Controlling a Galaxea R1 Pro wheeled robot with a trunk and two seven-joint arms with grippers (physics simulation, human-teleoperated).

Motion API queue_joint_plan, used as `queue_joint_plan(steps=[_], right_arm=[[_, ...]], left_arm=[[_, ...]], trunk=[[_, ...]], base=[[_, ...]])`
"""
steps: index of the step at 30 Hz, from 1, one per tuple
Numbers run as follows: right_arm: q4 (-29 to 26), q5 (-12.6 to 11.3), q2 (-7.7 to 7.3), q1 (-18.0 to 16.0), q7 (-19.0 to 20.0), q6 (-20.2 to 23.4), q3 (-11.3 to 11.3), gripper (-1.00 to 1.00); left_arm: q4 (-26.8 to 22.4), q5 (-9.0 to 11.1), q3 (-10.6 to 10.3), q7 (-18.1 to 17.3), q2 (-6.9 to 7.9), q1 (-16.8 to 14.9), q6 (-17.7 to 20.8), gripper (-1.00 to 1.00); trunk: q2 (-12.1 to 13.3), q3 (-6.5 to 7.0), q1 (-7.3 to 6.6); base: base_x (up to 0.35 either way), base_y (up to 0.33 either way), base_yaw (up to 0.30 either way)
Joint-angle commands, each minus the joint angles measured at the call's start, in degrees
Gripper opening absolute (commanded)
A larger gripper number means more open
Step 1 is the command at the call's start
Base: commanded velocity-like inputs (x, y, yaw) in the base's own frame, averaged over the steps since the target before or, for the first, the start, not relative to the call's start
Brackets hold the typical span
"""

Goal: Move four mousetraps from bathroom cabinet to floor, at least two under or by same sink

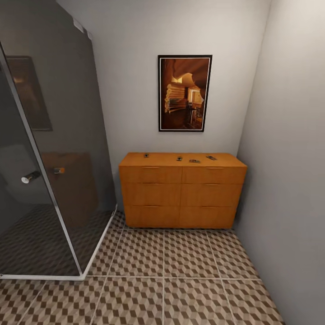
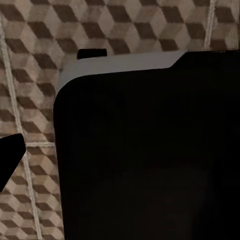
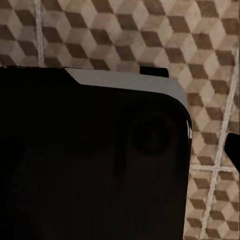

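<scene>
1. The four mousetraps sit on top of the cabinet [image 1: 183, 189], spread along its back half: one [image 1: 146, 155] toward the shower side, one [image 1: 179, 158] near the middle, one [image 1: 194, 161] just beyond it, and one [image 1: 211, 157] nearest the grey wall.

2. Neither gripper appears in the head view, so the traps cannot be placed relative to the fingers. Judging by the open floor in front of the cabinet, both arms are well short of it.

3. Each wrist view looks down past a dark, rounded part of the robot's own body onto the bathroom floor [image 2: 30, 70]. Only a black sliver at the frame edge could be a fingertip, so how far either gripper is open, or whether it holds anything, cannot be told.

4. Risks from here, as a judgement:
   - The traps are tiny and flat, so a pinch from above could slide one along the smooth top or off the back edge.
   - The smoked-glass shower panel [image 1: 54, 149] stands close on the left arm's side and the wall close on the right arm's side, so a wide elbow swing during the approach could strike either.
   - No sink shows here, so the drop-off spot must still be found.

5. The head view gives the cabinet, the traps and the framed picture [image 1: 184, 93]; the wrist views add only close floor tile.
</scene>
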Motion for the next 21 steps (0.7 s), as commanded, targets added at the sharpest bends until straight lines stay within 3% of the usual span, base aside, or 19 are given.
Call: queue_joint_plan(steps=[1,11,12,13,17,21], right_arm=[[-1.73,0.03,0.02,0.01,0.63,-0.37,0.05,1.0],[-14.94,0.02,0.2,0.07,2.51,0.57,0.12,1.0],[-15.76,0.03,0.2,0.08,2.57,0.97,0.14,1.0],[-19.49,0.04,0.16,0.08,2.72,2.77,0.13,1.0],[-23.49,0.08,0.18,0.13,2.81,5.66,0.16,1.0],[-29.4,0.02,0.16,0.73,2.91,8.17,0.11,1.0]], left_arm=[[-1.44,-0.09,-0.03,0.01,0.0,0.0,0.5,1.0],[-19.91,-0.06,-0.03,0.11,0.0,0.62,10.1,1.0],[-22.52,-0.06,-0.03,0.12,0.0,0.71,11.46,1.0],[-33.89,0.0,-0.07,0.12,0.0,1.49,17.8,1.0],[-43.65,-0.01,-0.11,0.16,0.01,3.45,22.29,1.0],[-50.26,0.0,-0.54,0.24,0.0,4.79,25.69,1.0]], trunk=[[-0.03,-0.06,0.0],[-0.03,-0.06,0.0],[-0.03,-0.06,0.0],[-0.03,-0.06,0.0],[-0.03,-0.06,0.0],[-0.03,-0.06,0.0]], base=[[0.01,-0.001,0.0],[0.004,0.0,0.0],[0.0,0.0,0.0],[0.0,0.0,0.0],[0.0,0.0,0.0],[0.0,0.0,0.0]])
